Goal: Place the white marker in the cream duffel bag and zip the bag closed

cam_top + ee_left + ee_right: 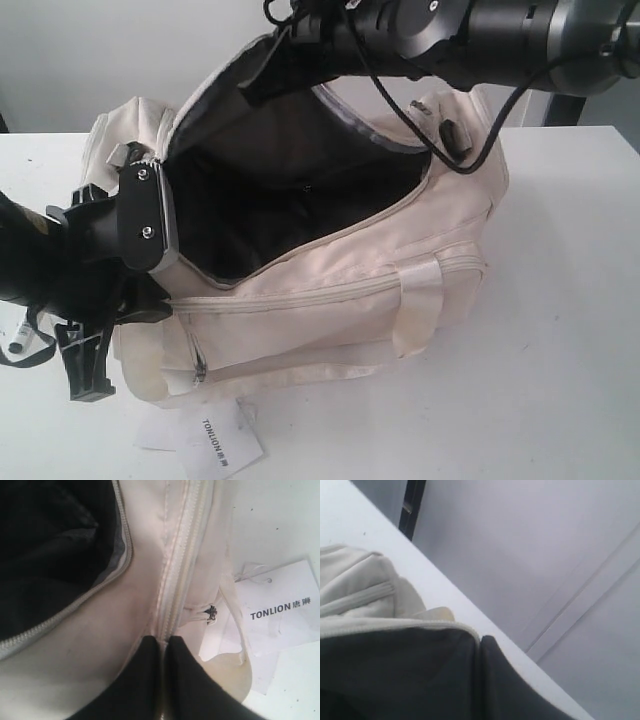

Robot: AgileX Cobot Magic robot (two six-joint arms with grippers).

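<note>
Cream duffel bag (330, 300) wide open, dark inside

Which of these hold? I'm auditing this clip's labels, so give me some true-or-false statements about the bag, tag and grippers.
1. The cream duffel bag is unzipped, with dark lining showing. True.
2. The paper tag lies inside the bag. False: it lies on the table by the bag's front.
3. The left gripper is wide open. False: it is shut, pinching bag fabric.
4. The right gripper pinches the bag's raised top. True.
</note>
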